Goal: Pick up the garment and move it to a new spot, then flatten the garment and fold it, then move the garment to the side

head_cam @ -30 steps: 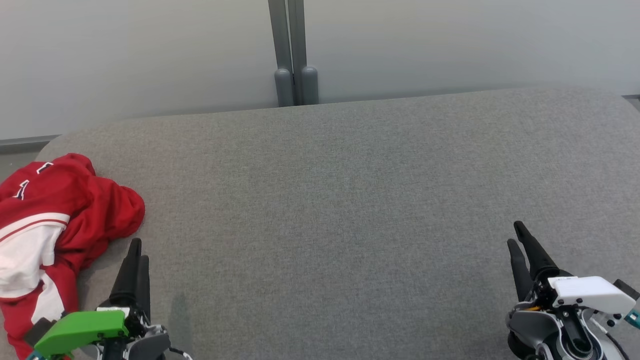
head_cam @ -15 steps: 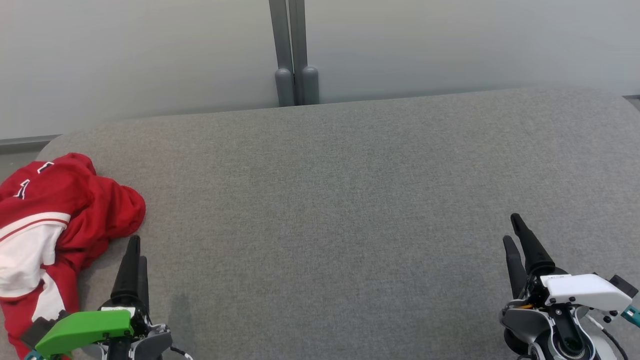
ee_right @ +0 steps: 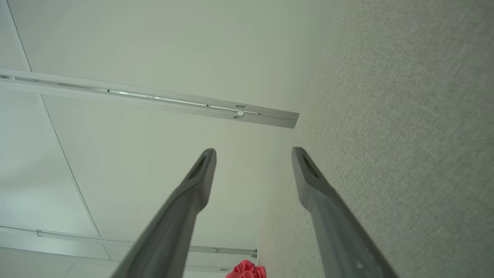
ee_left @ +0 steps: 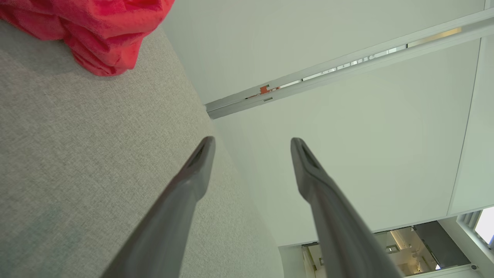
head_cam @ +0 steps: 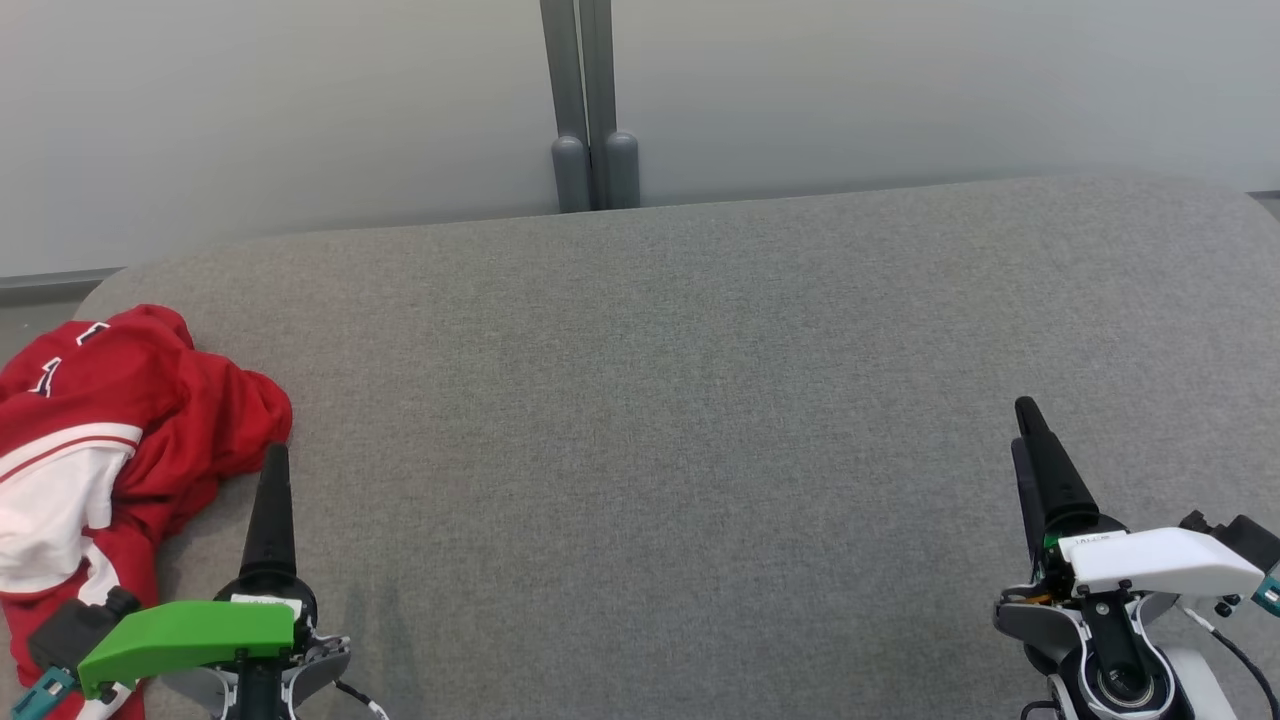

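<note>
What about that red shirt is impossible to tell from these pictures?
- Head view: the shirt runs off the left edge; the green cover on the left pincer hides part of its lower end.
- Its lettering: crumpled folds hide most.
- Right wrist view: a tiny scrap at the bottom edge.

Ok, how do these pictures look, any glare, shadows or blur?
Head view: soft even light, no glare, a faint shadow on the cushion right of the left gripper. Left wrist view: garment looks oversaturated pink, near fingers soft. Right wrist view: sharp fabric weave, no glare.
</note>
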Available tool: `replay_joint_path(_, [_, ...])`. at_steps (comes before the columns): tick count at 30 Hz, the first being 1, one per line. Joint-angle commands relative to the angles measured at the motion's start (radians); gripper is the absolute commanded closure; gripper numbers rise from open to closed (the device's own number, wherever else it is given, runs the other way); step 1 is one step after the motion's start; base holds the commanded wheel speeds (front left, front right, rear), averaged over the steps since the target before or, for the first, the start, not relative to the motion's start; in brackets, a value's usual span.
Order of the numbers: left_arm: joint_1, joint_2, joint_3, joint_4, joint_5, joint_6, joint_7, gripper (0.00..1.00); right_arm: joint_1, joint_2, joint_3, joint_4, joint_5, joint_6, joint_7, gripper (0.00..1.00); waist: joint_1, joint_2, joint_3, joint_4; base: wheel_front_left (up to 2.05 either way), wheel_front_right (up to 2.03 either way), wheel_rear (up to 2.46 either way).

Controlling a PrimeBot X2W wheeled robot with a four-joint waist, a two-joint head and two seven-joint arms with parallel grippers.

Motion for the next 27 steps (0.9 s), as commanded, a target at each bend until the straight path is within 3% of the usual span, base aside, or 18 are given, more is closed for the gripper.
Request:
replay_joint_path(1, [-0.02,0.007,-0.003,-0.023,0.045,0.007,-0.012,0.0,-0.02,-0.007,0.007,-0.03,-0.039,0.002,-0.011,0.0,0.0,0.0,0.0,0.0,0.0,0.0,0.0])
replay_joint_path(14, [-0.015,0.008,-0.033,-0.044,0.37,0.023,-0.058,0.0,-0.023,-0.008,0.058,-0.064,-0.352,0.002,-0.058,0.0,0.0,0.0,0.004,0.005,0.0,0.0,0.0])
replay_joint_path(27, [-0.017,0.009,-0.055,-0.056,0.585,0.048,-0.099,0.0,-0.031,-0.01,0.094,-0.079,-0.643,0.003,-0.099,0.0,0.0,0.0,0.009,0.01,0.0,0.0,0.0])
